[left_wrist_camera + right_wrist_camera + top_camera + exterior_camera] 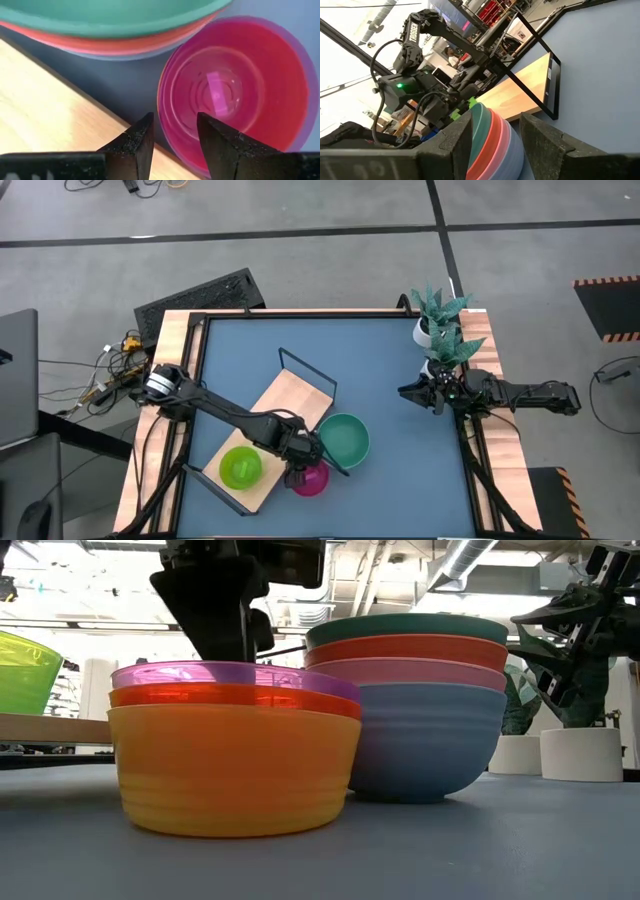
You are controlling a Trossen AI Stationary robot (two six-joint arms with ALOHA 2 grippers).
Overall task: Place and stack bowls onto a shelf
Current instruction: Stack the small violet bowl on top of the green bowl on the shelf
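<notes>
Left pincer [174, 137] part-open astride the rim of a translucent pink bowl [235, 85], glossy, on nested orange ones.

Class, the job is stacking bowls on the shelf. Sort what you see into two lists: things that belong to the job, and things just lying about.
Belongs to the job:
- light-wood shelf board
- lime plastic bowl on it
- teal-topped bowl stack
- pink-topped bowl stack
- left gripper, open over the pink bowl's rim

Just lying about:
- white pot with green plant
- right gripper, waiting near the plant

blue table [400, 440] carries shelf [290, 405], two bowl stacks [345, 438].
</notes>
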